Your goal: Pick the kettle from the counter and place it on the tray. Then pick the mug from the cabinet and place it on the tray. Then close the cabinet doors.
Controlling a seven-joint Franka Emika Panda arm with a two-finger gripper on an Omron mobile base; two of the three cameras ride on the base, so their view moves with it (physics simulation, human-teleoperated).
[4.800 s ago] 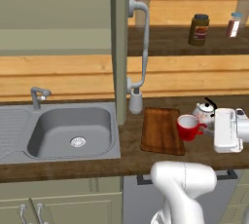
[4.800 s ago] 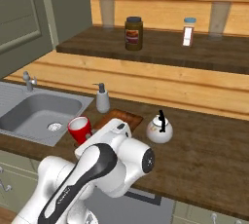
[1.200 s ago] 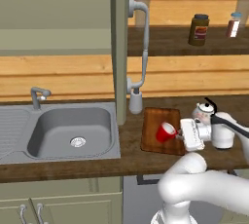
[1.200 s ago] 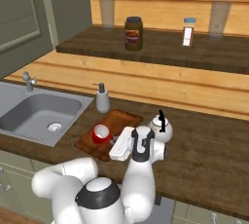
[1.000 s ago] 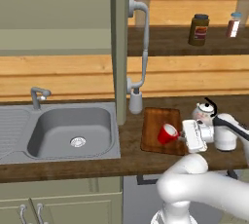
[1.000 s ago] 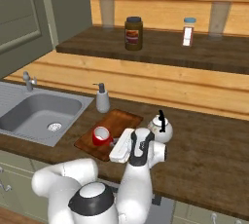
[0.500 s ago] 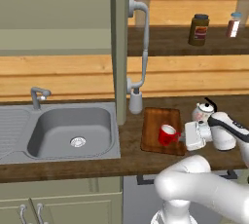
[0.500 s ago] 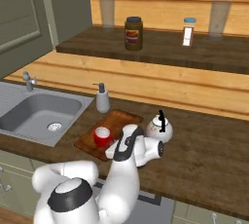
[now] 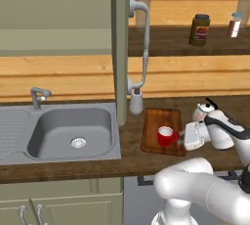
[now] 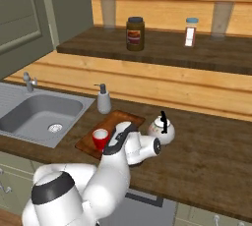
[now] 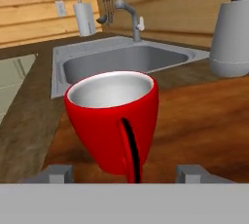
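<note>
Left base view: you see the mug (image 9: 166,136) standing upright on the tray (image 9: 161,121), toward its near edge, with the gripper (image 9: 184,136) just beside it on the right. The kettle (image 9: 204,113) sits on the counter (image 9: 131,151) behind the arm, off the tray's right edge, so it looks not yet placed.
Right base view: the mug (image 10: 101,139) stands on the tray (image 10: 114,120); the kettle (image 10: 162,127) rests on the counter (image 10: 206,161) just beside the tray. The cabinet door (image 10: 22,21) hangs open at upper left.
Hand view: the mug (image 11: 114,116) is between the fingertips (image 11: 56,173), its handle facing you. The claw is spread wide, the tips apart from the mug's wall, holding nothing.
Handling, mug: judge it light, rigid and glossy, so likely slippery; you should grip across the body or rim wall.
Handling, kettle: probably heavier, rounded and smooth; take it by the dark handle on top.
</note>
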